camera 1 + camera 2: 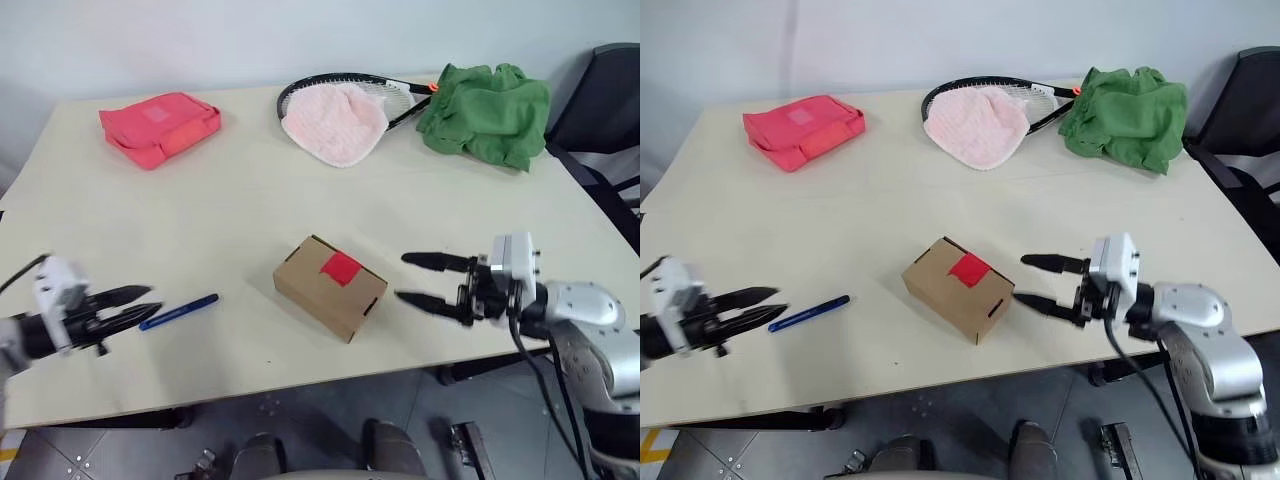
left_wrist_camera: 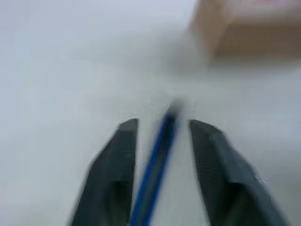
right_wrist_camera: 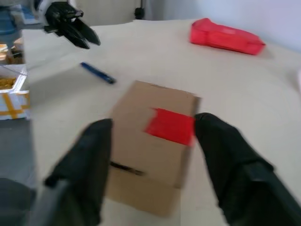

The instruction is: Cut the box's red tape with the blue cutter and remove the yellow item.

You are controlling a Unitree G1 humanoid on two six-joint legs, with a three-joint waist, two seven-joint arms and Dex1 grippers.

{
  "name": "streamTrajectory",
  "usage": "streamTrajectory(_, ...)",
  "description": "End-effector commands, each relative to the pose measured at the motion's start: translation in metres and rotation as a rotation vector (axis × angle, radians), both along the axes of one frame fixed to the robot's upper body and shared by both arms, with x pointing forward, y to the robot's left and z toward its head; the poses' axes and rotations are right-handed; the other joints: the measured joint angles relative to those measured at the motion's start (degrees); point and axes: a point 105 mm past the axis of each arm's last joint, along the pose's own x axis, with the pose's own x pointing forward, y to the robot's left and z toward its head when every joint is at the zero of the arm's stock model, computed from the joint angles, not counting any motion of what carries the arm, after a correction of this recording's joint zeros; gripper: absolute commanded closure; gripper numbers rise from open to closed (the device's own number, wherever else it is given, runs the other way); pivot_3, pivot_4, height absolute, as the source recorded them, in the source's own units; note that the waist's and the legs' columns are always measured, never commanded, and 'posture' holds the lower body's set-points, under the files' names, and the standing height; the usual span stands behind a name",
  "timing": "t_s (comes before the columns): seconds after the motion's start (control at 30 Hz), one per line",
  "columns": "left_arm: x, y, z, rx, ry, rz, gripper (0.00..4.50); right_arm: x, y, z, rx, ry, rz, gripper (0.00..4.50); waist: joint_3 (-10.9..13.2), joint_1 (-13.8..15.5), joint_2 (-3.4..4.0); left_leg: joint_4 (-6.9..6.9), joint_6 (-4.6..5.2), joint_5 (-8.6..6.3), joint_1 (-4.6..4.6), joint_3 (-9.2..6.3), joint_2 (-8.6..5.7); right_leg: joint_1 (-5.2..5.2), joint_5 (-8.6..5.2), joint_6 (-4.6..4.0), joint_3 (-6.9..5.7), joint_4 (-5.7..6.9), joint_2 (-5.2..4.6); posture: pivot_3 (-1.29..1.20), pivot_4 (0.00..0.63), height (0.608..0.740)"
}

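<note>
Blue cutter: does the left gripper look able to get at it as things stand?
Probably yes. The blue cutter lies alone on the table, right ahead of the left gripper, whose parted fingers line up with it; nothing lies between.

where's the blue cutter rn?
The blue cutter lies flat on the table at the robot's front left, between the left hand and the box, not gripped.
</note>
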Motion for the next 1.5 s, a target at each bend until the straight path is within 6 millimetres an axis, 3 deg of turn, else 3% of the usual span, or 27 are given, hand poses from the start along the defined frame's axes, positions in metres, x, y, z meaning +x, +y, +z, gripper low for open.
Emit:
streamTrajectory(0.03,-0.010,0.035,0.010,0.062,-0.014,0.038,1.22,-0.021,0.008,0.015,0.073,-0.044,0.062,0.16,0.00,0.33,-0.10,0.01,0.01,0.00,0.00,0.01,0.00,0.00,0.00,0.00,0.00,-0.01,0.00,0.00,0.150,0.740)
streamTrajectory(0.17,-0.007,0.045,0.008,0.094,0.004,0.030,0.01,-0.030,0.018,0.015,0.102,-0.060,0.090,0.00,-0.03,1.30,-0.16,0.11,0.05,-0.03,0.02,0.03,0.01,0.03,0.00,-0.01,0.01,0.04,0.00,0.00,0.150,0.740)
streamTrajectory(0.3,-0.004,0.037,0.013,0.093,-0.009,-0.046,0.01,-0.040,0.026,0.015,0.089,-0.108,0.102,0.00,-0.03,1.33,-0.17,0.07,0.04,-0.04,0.02,0.05,0.03,-0.02,0.00,-0.01,-0.01,0.13,0.00,0.00,0.150,0.740)
streamTrajectory(0.47,0.000,0.005,0.011,0.085,0.001,-0.194,0.01,-0.046,0.023,0.024,0.056,-0.180,0.108,0.00,-0.01,1.24,-0.26,0.10,0.04,-0.06,0.04,0.14,0.04,-0.03,0.00,-0.01,-0.01,0.13,0.00,0.00,0.150,0.740)
streamTrajectory(0.67,0.018,-0.026,-0.012,0.103,0.031,-0.266,0.01,-0.058,0.027,0.031,0.028,-0.192,0.146,0.00,-0.01,1.27,-0.28,0.09,0.04,-0.06,0.12,0.18,0.07,-0.02,0.00,-0.01,0.00,0.18,0.00,0.00,0.150,0.740)
streamTrajectory(0.87,0.033,-0.037,-0.035,0.143,0.077,-0.273,0.01,-0.059,0.022,0.028,0.008,-0.161,0.125,0.00,-0.05,1.50,-0.37,0.13,0.05,-0.07,0.13,0.19,0.07,0.01,0.00,-0.01,0.00,0.17,0.00,0.00,0.150,0.740)
streamTrajectory(0.97,0.036,-0.039,-0.040,0.149,0.108,-0.274,0.61,-0.056,0.021,0.031,0.015,-0.164,0.099,0.00,-0.05,1.59,-0.36,0.14,0.05,-0.07,0.18,0.19,0.07,0.06,0.00,-0.01,0.00,0.17,0.00,0.00,0.150,0.740)
streamTrajectory(1.23,0.033,-0.036,-0.054,0.208,0.187,-0.302,2.97,-0.055,0.020,0.031,0.016,-0.165,0.066,0.00,-0.08,1.61,-0.32,0.13,0.05,-0.07,0.24,0.23,0.07,0.09,0.00,-0.01,0.01,0.17,0.00,0.00,0.150,0.740)
streamTrajectory(1.33,0.028,-0.044,-0.055,0.179,0.172,-0.362,3.90,-0.054,0.018,0.030,0.015,-0.162,0.056,0.00,-0.08,1.47,-0.31,0.11,0.06,-0.07,0.27,0.25,0.07,0.09,0.00,-0.01,0.02,0.18,0.00,0.00,0.150,0.740)
streamTrajectory(1.5,0.033,-0.059,-0.046,0.140,0.072,-0.395,4.05,-0.050,0.016,0.032,0.020,-0.164,0.034,0.00,-0.13,1.72,-0.23,0.12,0.08,-0.09,0.29,0.28,0.07,0.10,0.00,-0.01,0.04,0.17,-0.01,0.00,0.150,0.740)
